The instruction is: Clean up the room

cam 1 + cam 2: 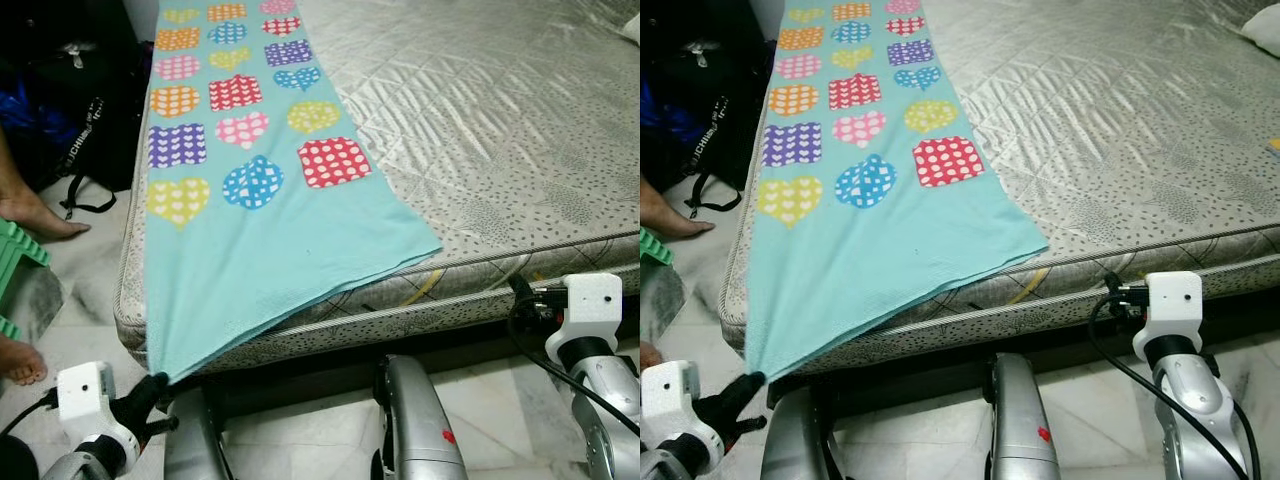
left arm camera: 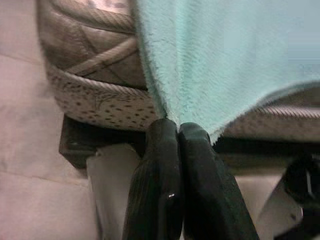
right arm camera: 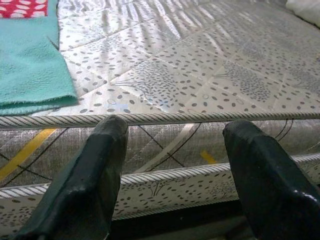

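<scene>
Pale tiled floor [image 1: 70, 270], a bare quilted grey mattress [image 1: 480, 130] on a dark bed frame. Left eye view: a turquoise blanket [image 1: 260, 250] printed with bright dotted hearts lies along the mattress's left side, one corner drawn down over the near edge to a point. Left gripper [image 1: 155, 388] sits at that point, low by the bed's corner. Right arm's white wrist block is at the foot of the bed on the right, well apart from the blanket. A person's bare feet [image 1: 30, 215], a green stool [image 1: 18, 262] and a black bag [image 1: 70, 110] stand off to the left.

Right eye view: same layout; blanket's other near corner lies flat on the mattress top.

Left wrist view: fingers pressed together, pinching the blanket's corner just in front of the mattress edge.

Right wrist view: right gripper [image 3: 172, 165] spread wide, empty, facing the mattress side; blanket edge off to one side.

Step in hand, as I judge it: gathering the blanket for folding or removal. Next move likely calls for the left gripper to keep hold of its corner and draw the blanket further down off the mattress.
</scene>
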You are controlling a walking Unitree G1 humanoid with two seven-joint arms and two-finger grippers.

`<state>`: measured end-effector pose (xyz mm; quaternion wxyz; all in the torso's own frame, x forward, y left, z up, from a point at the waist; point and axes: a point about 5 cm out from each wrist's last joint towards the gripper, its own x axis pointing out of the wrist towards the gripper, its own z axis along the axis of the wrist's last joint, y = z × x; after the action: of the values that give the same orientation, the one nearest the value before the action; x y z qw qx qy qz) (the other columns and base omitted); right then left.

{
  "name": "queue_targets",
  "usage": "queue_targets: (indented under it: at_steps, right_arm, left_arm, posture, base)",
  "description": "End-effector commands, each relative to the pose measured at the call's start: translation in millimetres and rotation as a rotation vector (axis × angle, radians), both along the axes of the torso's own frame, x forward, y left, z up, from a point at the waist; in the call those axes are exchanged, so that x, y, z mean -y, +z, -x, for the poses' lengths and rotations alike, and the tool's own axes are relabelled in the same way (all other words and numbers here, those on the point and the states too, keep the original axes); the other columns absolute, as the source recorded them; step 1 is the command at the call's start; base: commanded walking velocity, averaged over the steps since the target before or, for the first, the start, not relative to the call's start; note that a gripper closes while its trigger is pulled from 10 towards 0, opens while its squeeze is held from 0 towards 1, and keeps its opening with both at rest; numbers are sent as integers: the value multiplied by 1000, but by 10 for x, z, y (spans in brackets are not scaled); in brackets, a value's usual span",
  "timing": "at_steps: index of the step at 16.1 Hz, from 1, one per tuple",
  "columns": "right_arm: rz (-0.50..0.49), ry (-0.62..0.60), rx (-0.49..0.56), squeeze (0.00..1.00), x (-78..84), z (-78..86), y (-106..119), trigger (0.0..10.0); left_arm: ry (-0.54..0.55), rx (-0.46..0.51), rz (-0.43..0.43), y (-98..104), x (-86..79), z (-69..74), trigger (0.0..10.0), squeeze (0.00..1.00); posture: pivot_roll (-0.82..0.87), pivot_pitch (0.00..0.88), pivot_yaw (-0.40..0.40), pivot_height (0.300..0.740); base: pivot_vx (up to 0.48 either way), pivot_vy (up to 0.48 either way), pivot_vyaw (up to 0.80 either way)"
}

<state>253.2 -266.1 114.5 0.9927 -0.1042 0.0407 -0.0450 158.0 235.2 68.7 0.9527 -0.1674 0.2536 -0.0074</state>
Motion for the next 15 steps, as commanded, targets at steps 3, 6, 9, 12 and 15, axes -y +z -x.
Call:
queue_targets:
  at_steps: [3,6,9,12,15]
  right_arm:
    - [11,3,-18,0,25,-10,-25,10000]
    - [9,10,-22,0,5,-16,-41,10000]
    - [12,8,-25,0,18,-18,-47,10000]
    - [10,9,-25,0,9,-32,-54,10000]
    - [4,13,-21,0,-13,-57,-62,10000]
  left_arm:
    - [-161,-136,23,-80,-154,184,0,0]
    - [-389,-229,117,-50,-164,323,0,0]
    - [-528,-304,159,-74,-121,522,0,0]
    - [-507,-256,108,-75,-174,475,2078,0]
    - [-260,-32,55,0,-313,179,0,0]
  posture:
    - [-124,79,18,490]
    - [-118,77,17,490]
    - [-118,77,17,490]
    - [-112,73,15,490]
    - [-108,70,13,490]
  base:
    - [0,0,0]
    - [0,0,0]
    - [0,0,0]
    - [0,0,0]
    - [0,0,0]
